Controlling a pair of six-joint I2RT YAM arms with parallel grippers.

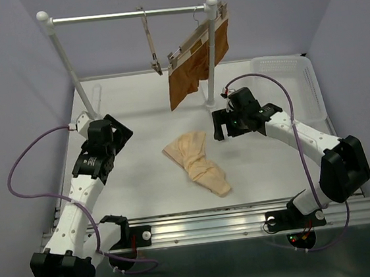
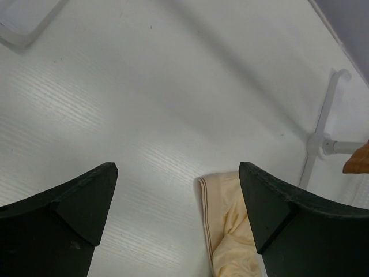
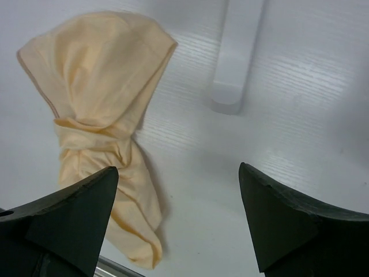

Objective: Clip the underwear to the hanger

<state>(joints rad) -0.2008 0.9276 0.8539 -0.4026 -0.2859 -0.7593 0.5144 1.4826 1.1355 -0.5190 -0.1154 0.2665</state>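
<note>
Left gripper (image 2: 179,173) and right gripper (image 3: 179,173) are both wide open, empty. The underwear (image 1: 197,163) is twisted up on the counter (image 1: 135,104), so any pinch probably grabs a wad.

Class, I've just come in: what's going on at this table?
Two robot arms face a clipping job, but neither holds anything. The underwear lies bunched on the table between them. The left gripper and right gripper both hover with fingers apart and empty. The bare hanger hangs from the rail at the back, beside a second hanger carrying brown cloth.
</note>
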